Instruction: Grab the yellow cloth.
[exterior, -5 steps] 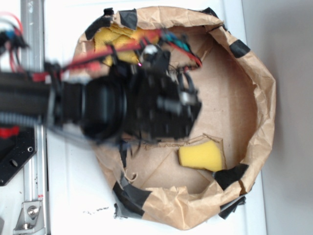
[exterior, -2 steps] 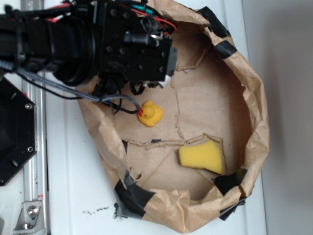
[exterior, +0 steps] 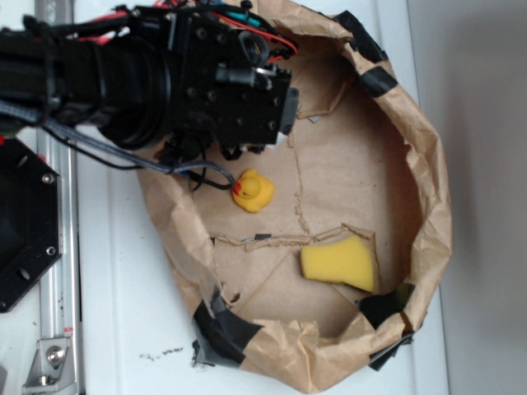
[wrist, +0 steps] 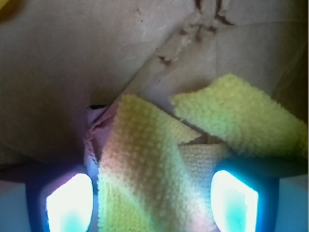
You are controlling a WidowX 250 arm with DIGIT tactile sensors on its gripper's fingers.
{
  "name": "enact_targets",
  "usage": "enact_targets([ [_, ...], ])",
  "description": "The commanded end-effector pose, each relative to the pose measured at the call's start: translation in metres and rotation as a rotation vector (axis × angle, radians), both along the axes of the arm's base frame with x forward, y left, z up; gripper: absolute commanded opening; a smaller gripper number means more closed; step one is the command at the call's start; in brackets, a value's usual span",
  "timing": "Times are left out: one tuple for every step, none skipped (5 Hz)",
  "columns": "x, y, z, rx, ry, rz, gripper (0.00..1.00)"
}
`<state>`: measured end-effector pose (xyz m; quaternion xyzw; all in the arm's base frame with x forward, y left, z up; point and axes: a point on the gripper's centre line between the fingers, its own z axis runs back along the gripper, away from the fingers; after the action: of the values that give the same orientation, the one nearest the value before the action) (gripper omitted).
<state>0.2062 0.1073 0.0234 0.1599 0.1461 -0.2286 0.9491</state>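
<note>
The approach step is judged to be in hand. In the wrist view the yellow cloth (wrist: 159, 159) is seen lying folded on brown paper, between the spread fingers (wrist: 67, 203) of the gripper (wrist: 152, 205), which is parted and empty. In the exterior view the cloth is hidden beneath the arm at upper left. A descent, then a closing on the fold, is called for.

The nubbly terry-towel yellow cloth (wrist: 159, 159) is pale yellow with a waffle-like weave. The crumpled brown paper basin (exterior: 428, 206) is patched with black tape. The small rubber duck (exterior: 253, 191) is yellow with a red beak, the smooth foam sponge block (exterior: 339, 263) plain yellow. The black end effector (exterior: 247, 99) trails red and teal wires above the white surface (exterior: 115, 313).
</note>
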Motion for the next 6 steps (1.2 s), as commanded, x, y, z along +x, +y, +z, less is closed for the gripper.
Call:
enact_targets([
  [-0.004, 0.042, 0.011, 0.048, -0.068, 0.152, 0.0],
  [-0.004, 0.037, 0.011, 0.04, -0.073, 0.153, 0.0],
  [-0.003, 0.034, 0.013, 0.035, -0.08, 0.147, 0.0],
  [-0.002, 0.037, 0.013, 0.033, -0.078, 0.157, 0.0],
  [-0.001, 0.032, 0.011, 0.036, -0.078, 0.155, 0.0],
  [-0.001, 0.026, 0.012, 0.045, -0.078, 0.143, 0.0],
])
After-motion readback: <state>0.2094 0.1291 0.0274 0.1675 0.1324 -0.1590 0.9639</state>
